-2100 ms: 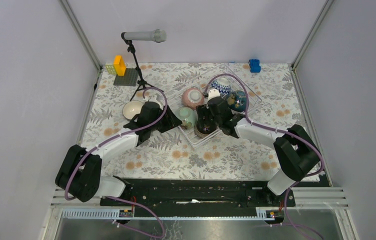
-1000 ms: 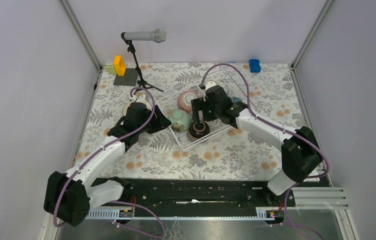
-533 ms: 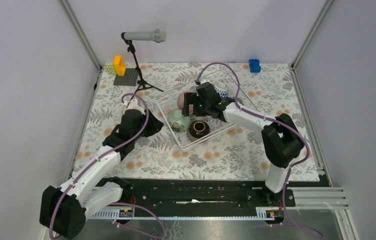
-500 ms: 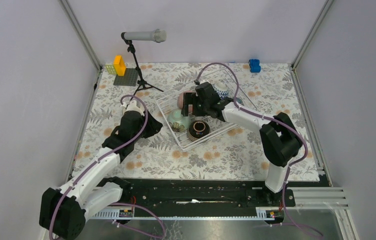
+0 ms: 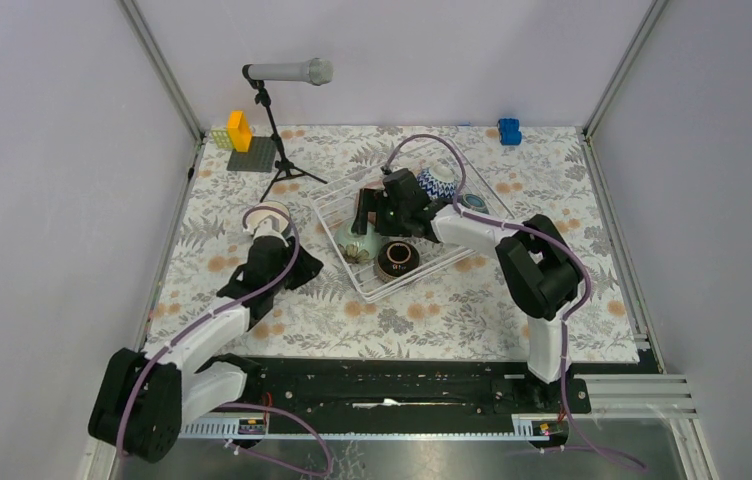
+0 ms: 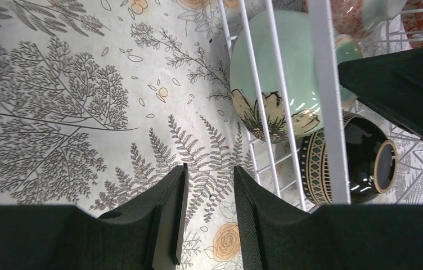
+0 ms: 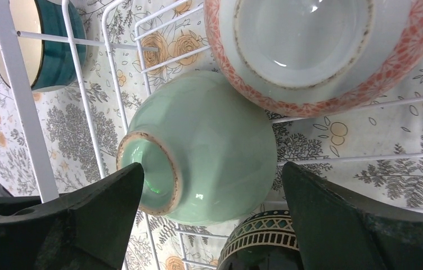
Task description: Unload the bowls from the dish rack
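- Left gripper (image 6: pixel 209 169): over the floral tablecloth (image 6: pixel 57 112) left of the rack, fingers a narrow gap apart, holding nothing
- Teal bowl (image 7: pixel 57 50): on the cloth just outside the rack's left wall
- Dish rack (image 5: pixel 350 262): mid-table, long axis slanting from near left to far right
- Mint green bowl (image 5: pixel 357 238): in the rack's left end, upside down, foot ring up; right gripper (image 7: pixel 212 169) fingers spread wide, one on either side of it
- Dark brown bowl (image 5: pixel 397 260): in the rack's near part, mouth down
- Pink bowl (image 7: pixel 310 50): in the rack, just beside the mint one
- Zigzag bowl (image 5: pixel 439 182) and dark teal bowl (image 5: pixel 472 203): in the rack's far right end
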Robot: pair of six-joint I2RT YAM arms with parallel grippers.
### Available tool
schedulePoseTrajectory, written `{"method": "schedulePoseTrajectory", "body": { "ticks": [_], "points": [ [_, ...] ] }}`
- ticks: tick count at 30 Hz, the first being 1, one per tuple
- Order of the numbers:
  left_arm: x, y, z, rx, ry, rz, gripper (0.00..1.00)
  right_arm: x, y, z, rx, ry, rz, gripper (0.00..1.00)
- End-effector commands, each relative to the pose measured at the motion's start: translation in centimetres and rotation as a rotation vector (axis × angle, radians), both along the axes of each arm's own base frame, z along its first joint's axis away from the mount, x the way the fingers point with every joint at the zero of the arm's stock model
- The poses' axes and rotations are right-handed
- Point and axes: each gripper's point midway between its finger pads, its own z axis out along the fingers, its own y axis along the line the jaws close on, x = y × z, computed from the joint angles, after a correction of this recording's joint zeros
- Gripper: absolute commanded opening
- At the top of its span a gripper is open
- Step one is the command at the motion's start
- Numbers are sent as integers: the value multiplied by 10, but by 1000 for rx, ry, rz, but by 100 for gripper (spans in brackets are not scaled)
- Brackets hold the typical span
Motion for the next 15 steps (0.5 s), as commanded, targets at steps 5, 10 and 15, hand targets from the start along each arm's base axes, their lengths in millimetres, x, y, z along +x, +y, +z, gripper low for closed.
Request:
{"method": "schedulePoseTrajectory", "body": {
  "ticks": [5, 10, 15],
  "points": [
    [27, -24, 5, -124, -81, -45, 43, 2, 9, -12, 81, 59, -13, 100],
    [34, -30, -4, -181, -67, -57, 48, 0, 4, -12, 88, 66, -16, 98],
    [38, -36, -10, -231, -54, -60, 47, -5, 5, -9, 136, 92, 3, 84]
  ]
}}
